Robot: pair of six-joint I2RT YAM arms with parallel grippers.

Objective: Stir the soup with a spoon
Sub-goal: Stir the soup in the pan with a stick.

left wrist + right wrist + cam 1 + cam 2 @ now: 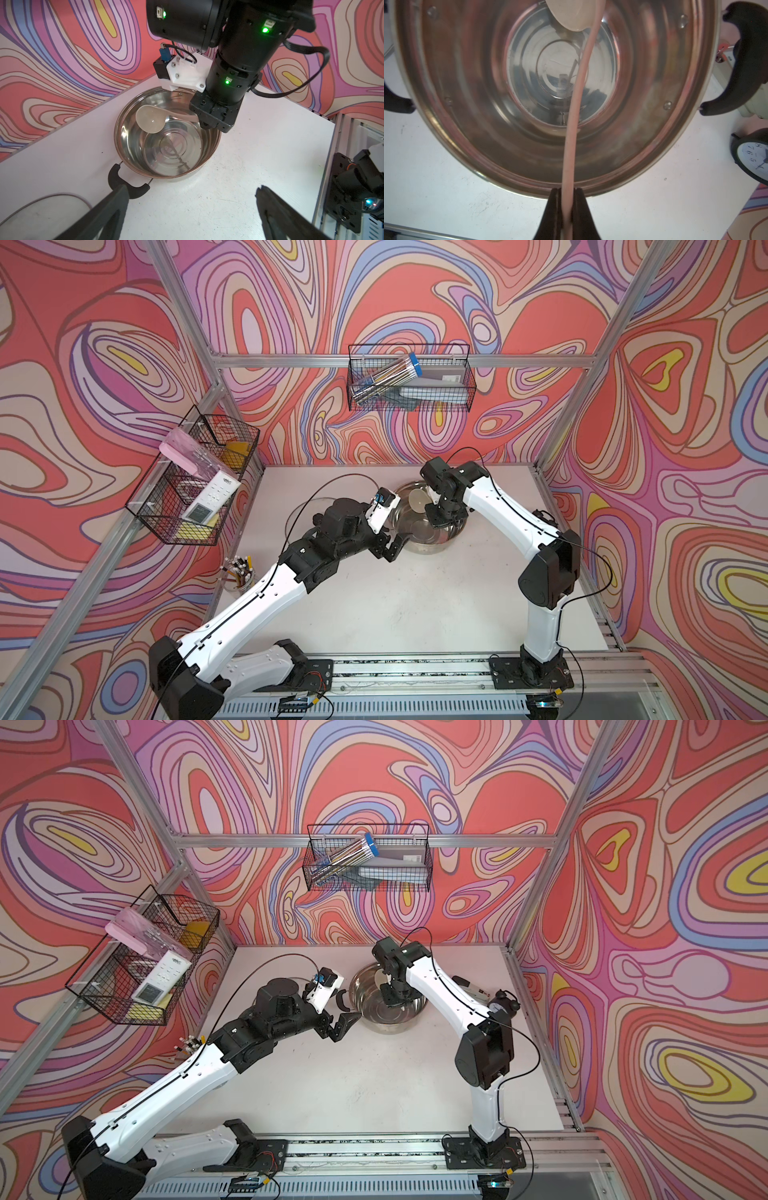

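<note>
The steel pot (420, 548) stands on the white tabletop (415, 605), toward the far side and a little right of the middle. Its shiny ringed floor shows plainly in the right wrist view.

The right gripper (568, 190) reaches down over the pot's rim. Its jaws are pressed tight on the thin handle of the cream ladle (578, 93), pinching it on both sides. From that grip the handle runs across the pot's mouth to the ladle's round bowl, which sits inside the pot near its far left wall. The bowl shows in a top view (417, 499) and in the left wrist view (149, 121).

The left gripper (189, 191) hangs just left of the pot on its near side, jaws spread wide with nothing between them. In the left wrist view one of its fingers (118, 199) crosses in front of the pot's black loop handle (136, 190). I cannot tell if they touch.

A glass lid (41, 212) lies flat on the tabletop to the left of the pot, partly under the left arm. A black alarm clock (753, 158) stands to the right of the pot. A clear cup of pencils (241, 574) sits at the tabletop's left edge, well apart from the pot.
</note>
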